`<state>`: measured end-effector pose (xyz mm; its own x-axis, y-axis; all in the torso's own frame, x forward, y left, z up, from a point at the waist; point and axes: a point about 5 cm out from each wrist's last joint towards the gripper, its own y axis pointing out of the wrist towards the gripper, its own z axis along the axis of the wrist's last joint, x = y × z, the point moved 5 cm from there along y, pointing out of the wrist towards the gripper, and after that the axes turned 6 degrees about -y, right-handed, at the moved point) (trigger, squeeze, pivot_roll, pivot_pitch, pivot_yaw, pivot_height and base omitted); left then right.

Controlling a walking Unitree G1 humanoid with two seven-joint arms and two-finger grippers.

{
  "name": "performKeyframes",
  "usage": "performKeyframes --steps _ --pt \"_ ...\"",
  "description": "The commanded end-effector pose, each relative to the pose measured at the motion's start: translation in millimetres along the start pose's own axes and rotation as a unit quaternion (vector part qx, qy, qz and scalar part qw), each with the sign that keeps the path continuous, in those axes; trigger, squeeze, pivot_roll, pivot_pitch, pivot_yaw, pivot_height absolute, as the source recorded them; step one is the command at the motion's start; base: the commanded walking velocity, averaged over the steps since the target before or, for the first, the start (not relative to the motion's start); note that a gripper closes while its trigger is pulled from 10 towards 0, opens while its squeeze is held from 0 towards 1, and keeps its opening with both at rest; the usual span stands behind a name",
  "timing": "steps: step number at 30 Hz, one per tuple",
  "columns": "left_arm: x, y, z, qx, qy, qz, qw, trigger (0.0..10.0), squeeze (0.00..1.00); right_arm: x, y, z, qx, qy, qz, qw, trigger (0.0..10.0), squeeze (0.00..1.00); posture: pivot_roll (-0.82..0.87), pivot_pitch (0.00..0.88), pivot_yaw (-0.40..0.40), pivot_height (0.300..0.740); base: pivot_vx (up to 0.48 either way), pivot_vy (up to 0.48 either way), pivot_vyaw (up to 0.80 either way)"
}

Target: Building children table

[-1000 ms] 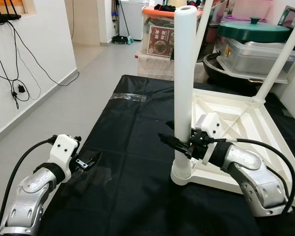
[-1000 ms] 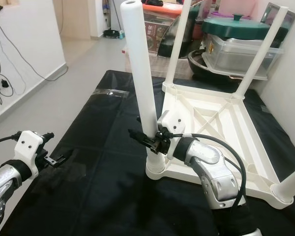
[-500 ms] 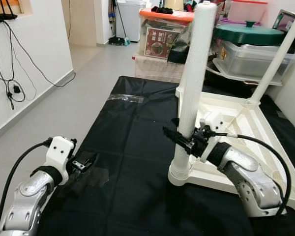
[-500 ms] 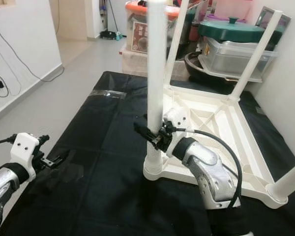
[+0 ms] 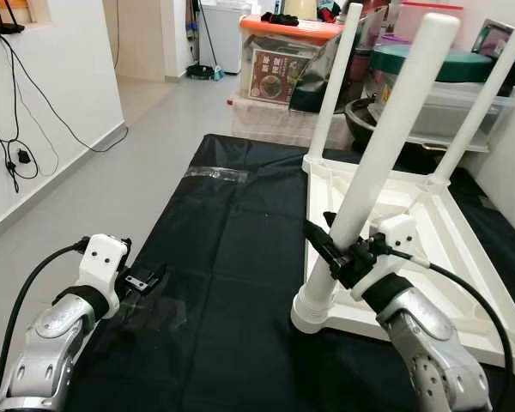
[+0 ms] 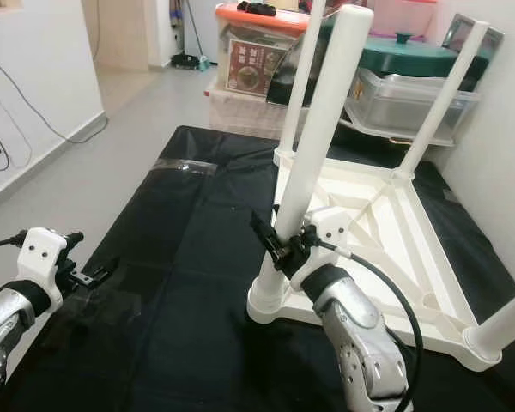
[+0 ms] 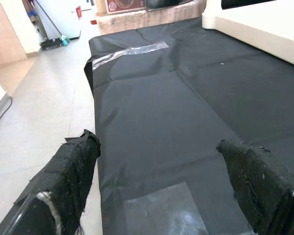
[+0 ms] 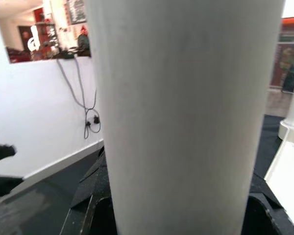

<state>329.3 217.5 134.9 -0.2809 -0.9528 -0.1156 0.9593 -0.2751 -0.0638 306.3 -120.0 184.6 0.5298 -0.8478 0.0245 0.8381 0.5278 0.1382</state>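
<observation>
A pale grey tiled floor (image 5: 154, 112) fills the upper left of the frame, beside a white wall (image 5: 43, 94) with hanging black cables (image 5: 21, 129). Stacked plastic storage boxes (image 5: 279, 64) stand at the top centre.

A plain black cloth (image 5: 232, 249) is seen spread over a work table beside the floor (image 5: 112, 172) of pale grey tiles, with a strip of clear, glossy tape (image 5: 219, 173) across one edge. The upturned table (image 5: 463, 257) and its legs — including the near leg (image 5: 386, 146) — are shown in off-white plastic. Both arms are silver with white wrist housings, and black fingers are carried by the left gripper (image 5: 146, 280) and right gripper (image 5: 330, 251). An orange lid (image 5: 296, 27) and a dark green lid (image 6: 412, 50) are seen behind, against white walls (image 5: 51, 94) with black cables (image 5: 17, 129).
</observation>
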Motion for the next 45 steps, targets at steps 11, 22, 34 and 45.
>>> performKeyframes --steps 11,22,34,45 --pt "1.6 1.1 -4 -0.003 -0.021 0.009 1.000 10.0 0.00 -34.5 -2.8 -23 -0.066 0.001 0.202 0.977 0.0 0.00 0.15 0.000 -0.113 0.740 0.000 0.000 0.00" --pt "-1.9 -0.2 -8 -0.009 -0.030 0.018 0.999 10.0 0.00 -17.3 -0.2 -27 -0.058 0.063 0.124 0.989 0.0 0.00 0.14 0.000 -0.106 0.740 0.000 0.000 0.00" --pt "-3.4 4.2 -9 -0.014 -0.026 0.016 0.999 10.0 0.00 25.9 -23.9 -48 -0.099 0.035 -0.171 0.980 0.0 0.00 0.11 0.000 -0.071 0.740 0.000 0.000 0.00" --pt "-7.4 5.7 -9 -0.019 -0.023 0.024 0.999 10.0 0.00 51.2 -45.1 -56 -0.161 0.040 -0.349 0.923 0.0 0.00 0.12 0.000 -0.067 0.740 0.000 0.000 0.00"
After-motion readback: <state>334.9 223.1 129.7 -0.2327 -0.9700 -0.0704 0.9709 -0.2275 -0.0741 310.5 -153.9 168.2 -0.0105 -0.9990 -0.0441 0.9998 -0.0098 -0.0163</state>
